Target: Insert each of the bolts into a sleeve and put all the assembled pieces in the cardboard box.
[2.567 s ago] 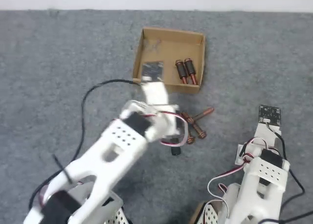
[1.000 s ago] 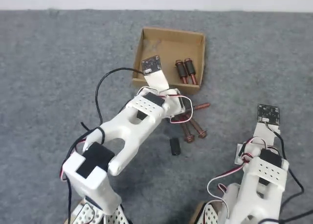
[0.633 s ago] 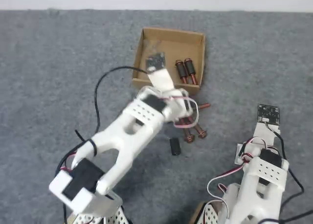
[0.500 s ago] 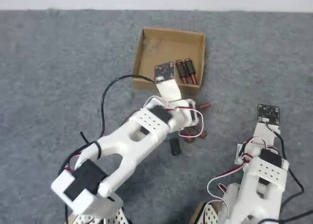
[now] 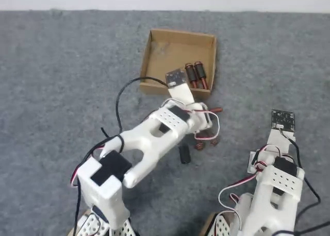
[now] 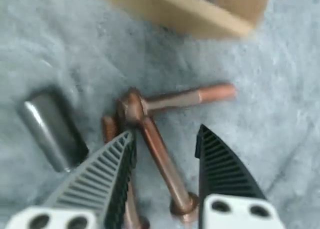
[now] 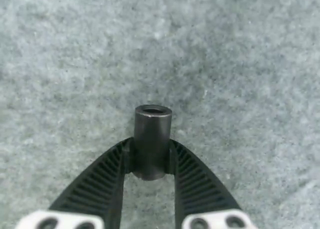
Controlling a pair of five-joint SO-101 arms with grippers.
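Over the loose bolts [image 6: 159,155], just beside the box's [image 5: 175,88] near wall — left hand [image 6: 165,133] released. Stiff, smooth, apt to roll — best pinched mid-shank, probably. In the right hand [image 7: 149,148], clenched: a dark sleeve [image 7: 152,131], toward the counter's [image 5: 62,66] near-right corner.

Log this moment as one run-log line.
left end effector: open over bolt | right end effector: shut on sleeve | cardboard box: two assembled pieces

Crossed bolts [image 6: 157,154] crowd the spread left hand [image 6: 165,135]; a loose sleeve [image 6: 52,129] flanks it, the cardboard box [image 6: 200,16] wall just beyond.
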